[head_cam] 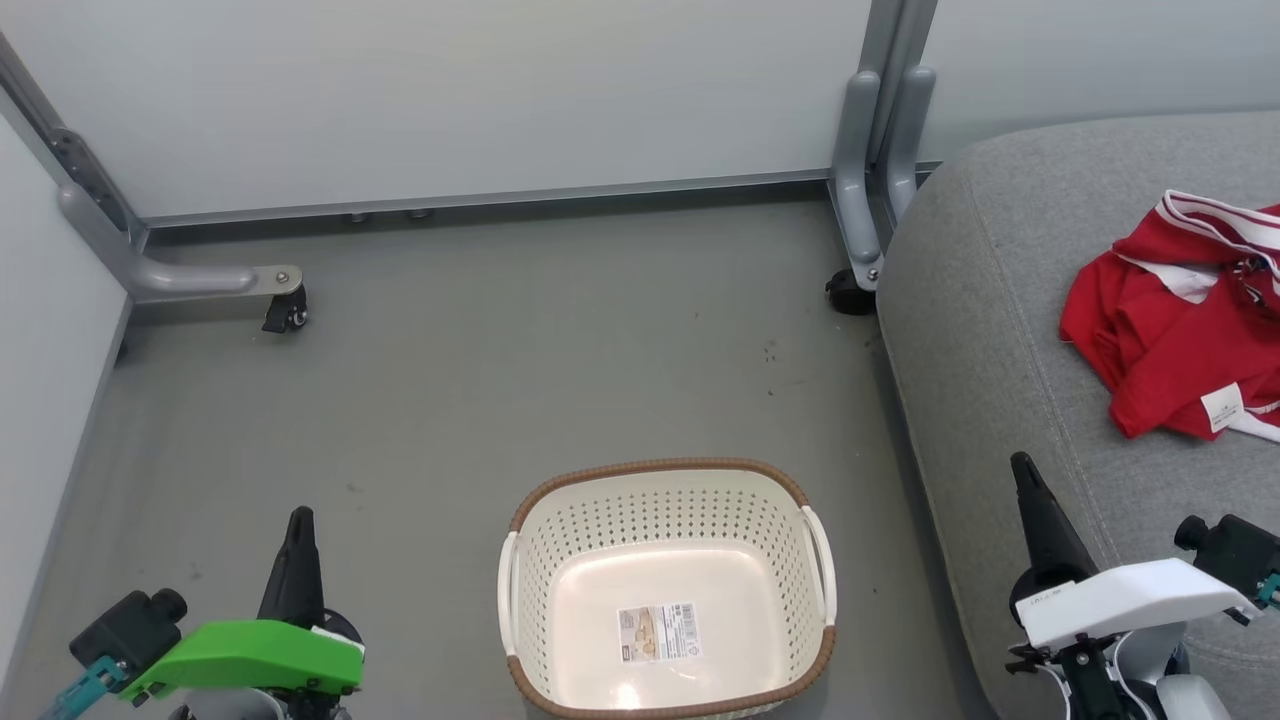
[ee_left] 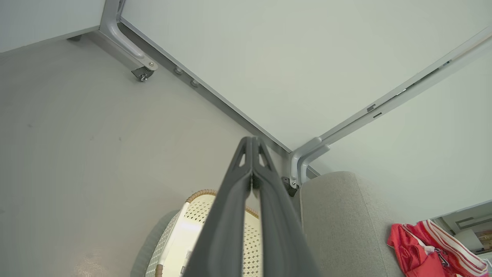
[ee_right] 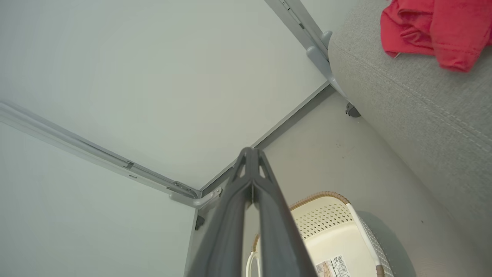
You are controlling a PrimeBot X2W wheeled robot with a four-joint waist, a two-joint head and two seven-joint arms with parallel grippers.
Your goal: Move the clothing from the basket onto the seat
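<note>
A grey floor (head_cam: 480, 380) was seen spread ahead of both pairs of fingers. It was closed off beyond their tips by pale partition panels (head_cam: 450, 90) carried on grey metal legs.

The seat (head_cam: 980, 330), a large grey upholstered cushion, was found to the right of the right fingers (head_cam: 1045, 530). In the head view their dark tips were seen against its rounded left edge; whether the fabric was touched could not be told.

The basket (head_cam: 660, 466) was set on the floor between the left fingers (head_cam: 298, 570) and the right fingers, just beside the seat's edge. Its cream bottom was seen bare.

The clothing (head_cam: 1160, 340), red with white stripe trim and a small white tag, was heaped on the seat. It lay ahead of the right fingers' tips and further to their right, well apart from them and from the basket.

Both pairs of fingers were pressed together along their length in the wrist views, and nothing was gripped by either.

A label sticker (head_cam: 657, 632) was stuck flat on the basket's bottom.

Two black castors were seen under the panel legs, one (head_cam: 287, 318) straight ahead of the left fingers. The other (head_cam: 850, 293) was ahead and left of the right fingers, by the seat's far corner.
</note>
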